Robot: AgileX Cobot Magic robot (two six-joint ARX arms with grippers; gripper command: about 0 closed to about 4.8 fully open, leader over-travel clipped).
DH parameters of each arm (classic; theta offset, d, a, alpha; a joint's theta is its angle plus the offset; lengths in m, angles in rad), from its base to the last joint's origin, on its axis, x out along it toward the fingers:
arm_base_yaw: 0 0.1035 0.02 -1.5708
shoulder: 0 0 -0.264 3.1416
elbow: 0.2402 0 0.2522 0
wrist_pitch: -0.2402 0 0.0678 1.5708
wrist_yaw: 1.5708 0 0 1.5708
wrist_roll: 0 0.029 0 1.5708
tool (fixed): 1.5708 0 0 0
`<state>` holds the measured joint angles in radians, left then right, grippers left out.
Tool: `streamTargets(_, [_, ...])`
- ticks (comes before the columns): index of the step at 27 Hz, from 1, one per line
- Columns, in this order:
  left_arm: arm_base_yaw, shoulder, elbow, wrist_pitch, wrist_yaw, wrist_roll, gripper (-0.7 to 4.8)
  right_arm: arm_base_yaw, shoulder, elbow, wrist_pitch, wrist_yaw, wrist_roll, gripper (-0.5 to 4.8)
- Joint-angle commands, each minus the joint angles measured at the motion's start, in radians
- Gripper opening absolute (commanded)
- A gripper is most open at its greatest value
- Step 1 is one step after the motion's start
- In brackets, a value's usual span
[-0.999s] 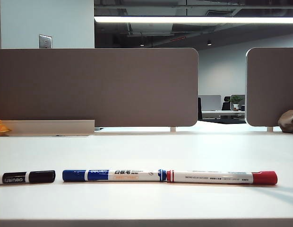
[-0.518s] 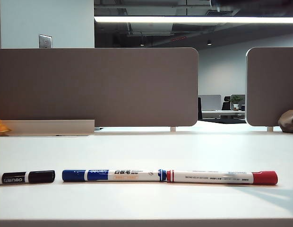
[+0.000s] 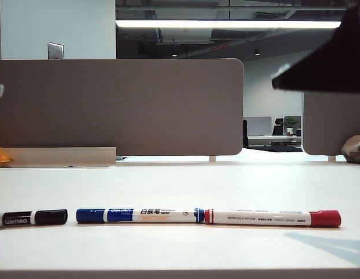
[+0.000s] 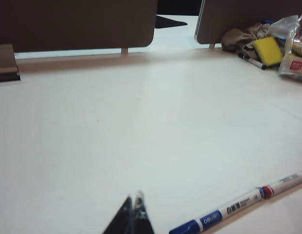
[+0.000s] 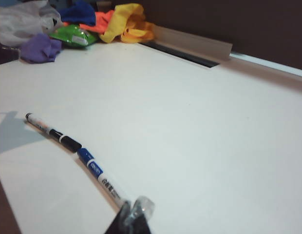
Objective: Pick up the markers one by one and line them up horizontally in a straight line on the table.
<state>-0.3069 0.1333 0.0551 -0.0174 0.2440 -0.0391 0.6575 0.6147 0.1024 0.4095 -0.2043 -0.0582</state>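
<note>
Three markers lie end to end in a row near the front edge of the white table [image 3: 180,186]: the black-capped one [image 3: 35,218] on the left, the blue one [image 3: 139,215] in the middle, the red one [image 3: 273,218] on the right. My left gripper [image 4: 134,207] is shut and empty, raised above the table short of the blue marker [image 4: 217,217] and the red one [image 4: 287,181]. My right gripper [image 5: 136,209] is shut too, holding nothing, above the blue marker [image 5: 100,178]; the black one [image 5: 51,131] lies beyond. A dark part of the right arm [image 3: 325,64] shows at the exterior view's upper right.
Grey-brown divider panels [image 3: 119,107] stand along the table's back. A yellow sponge [image 4: 268,50], bags and a loose pen lie at the back right. Coloured cloths [image 5: 122,22], a green packet [image 5: 73,35] and a purple cloth [image 5: 39,48] lie at the back left.
A dark part of the right arm has come into the exterior view at the upper right, and its shadow on the table has shifted. The three markers have stayed put.
</note>
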Motion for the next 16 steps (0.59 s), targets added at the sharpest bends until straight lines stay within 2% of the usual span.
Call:
streamTargets(1, [0.000, 0.000, -0.024, 0.020, 0.007, -0.002, -0.06, -0.001, -0.002, -0.014, 0.023, 0.002, 0.006, -0.05])
streamTargets(9, [0.000, 0.000, -0.048, 0.003, 0.000, 0.005, -0.06, -0.001, -0.002, -0.063, 0.013, 0.003, 0.006, -0.06])
streamTargets(13, [0.000, 0.000, -0.048, -0.044, -0.117, 0.005, -0.06, -0.001, -0.002, -0.077, -0.001, 0.031, 0.006, -0.05])
streamTargets(16, [0.000, 0.000, -0.048, -0.058, -0.154, 0.005, -0.06, -0.001, -0.003, -0.077, -0.017, 0.074, 0.006, -0.06])
